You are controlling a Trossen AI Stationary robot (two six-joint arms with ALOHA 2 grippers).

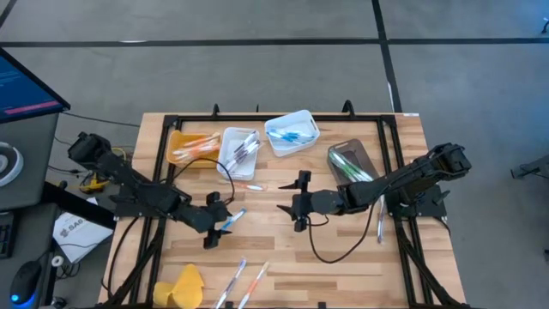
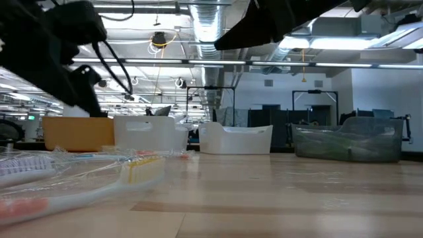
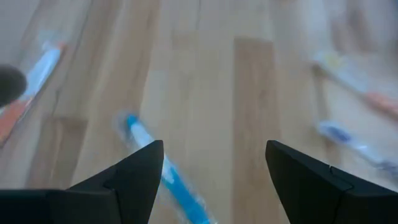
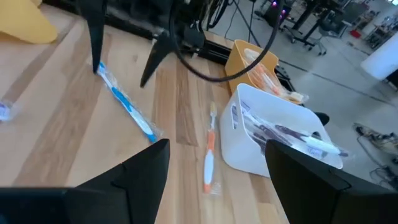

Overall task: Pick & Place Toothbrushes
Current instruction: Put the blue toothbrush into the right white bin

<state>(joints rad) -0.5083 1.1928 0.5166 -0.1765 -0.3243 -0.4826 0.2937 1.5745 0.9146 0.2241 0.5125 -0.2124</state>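
In the high view, the left claw (image 1: 220, 230) is held spread over a blue toothbrush (image 1: 232, 220) lying on the tabletop (image 1: 343, 257); nothing is pinched. The right claw (image 1: 299, 204) is spread too, near the middle, empty. Four bins are lined along the far edge — an orange bin (image 1: 190, 146), a white bin (image 1: 239, 152), a second white bin (image 1: 292, 133) and a grey bin (image 1: 350, 162), each with toothbrushes inside. Two more toothbrushes (image 1: 243, 281) are seen near the front edge beside a yellow lump (image 1: 183, 287).

In the left wrist view, the blue toothbrush (image 3: 163, 171) is seen between the spread fingers (image 3: 134, 180), untouched.

In the right wrist view, an orange-and-white toothbrush (image 4: 210, 155) lies just beside the white bin (image 4: 273, 134).
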